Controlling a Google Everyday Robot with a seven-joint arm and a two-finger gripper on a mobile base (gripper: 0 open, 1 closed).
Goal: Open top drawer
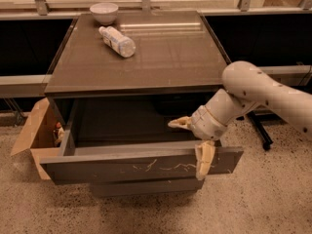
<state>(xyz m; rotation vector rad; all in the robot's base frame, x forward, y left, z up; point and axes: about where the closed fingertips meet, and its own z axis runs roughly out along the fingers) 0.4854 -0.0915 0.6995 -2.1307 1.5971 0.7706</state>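
You have the top drawer (122, 165) standing well out from the cabinet (146, 67), its scratched front facing the camera and its dark inside in view. Your gripper (189, 148) sits at the drawer's right end with its jaws spread wide. One finger (179, 123) lies inside the drawer. The other (204, 161) hangs down over the outside of the front panel, so the two straddle the front's top edge. On the cabinet top a bowl (104, 12) stands at the back left, with a bottle (117, 41) lying just in front of it. A cardboard box (32, 134) sits on the floor beside the cabinet's left side.
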